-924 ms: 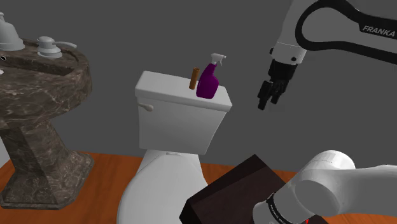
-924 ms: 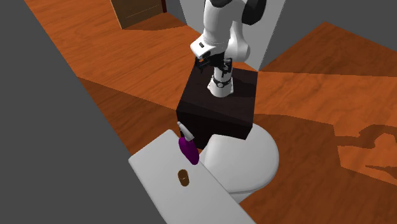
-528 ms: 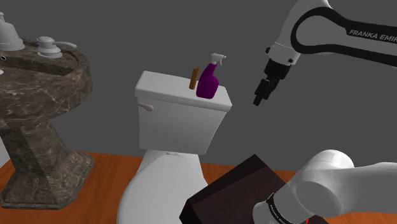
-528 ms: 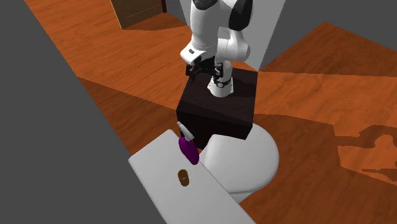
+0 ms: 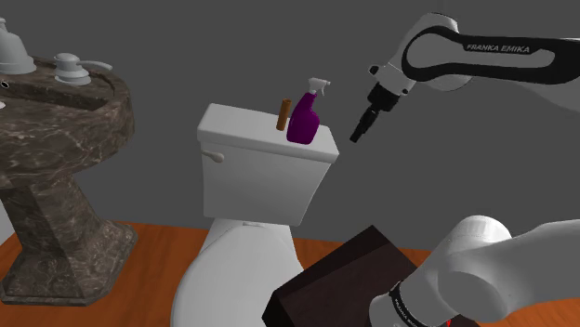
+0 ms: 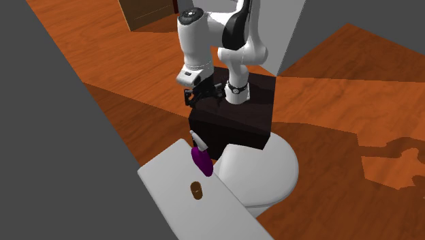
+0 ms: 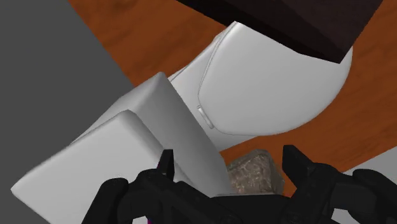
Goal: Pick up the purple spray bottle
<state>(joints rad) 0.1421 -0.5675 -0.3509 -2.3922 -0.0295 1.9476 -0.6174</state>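
1. Here, finds the purple spray bottle upright on the white toilet tank, near the end of the tank's top on the shoulder view's right.
2. Places a small brown cylinder just beside the bottle, on the shoulder view's left of it.
3. Puts the gripper in the air off the tank's end, on the shoulder view's right of the bottle, apart from it and touching nothing.
4. Shows the two black fingers spread apart in the wrist view, clasping nothing, with the tank and the toilet seat lid beyond.
5. Sets the gripper, in the second exterior view, over a corner of the dark stand, well apart from the bottle.
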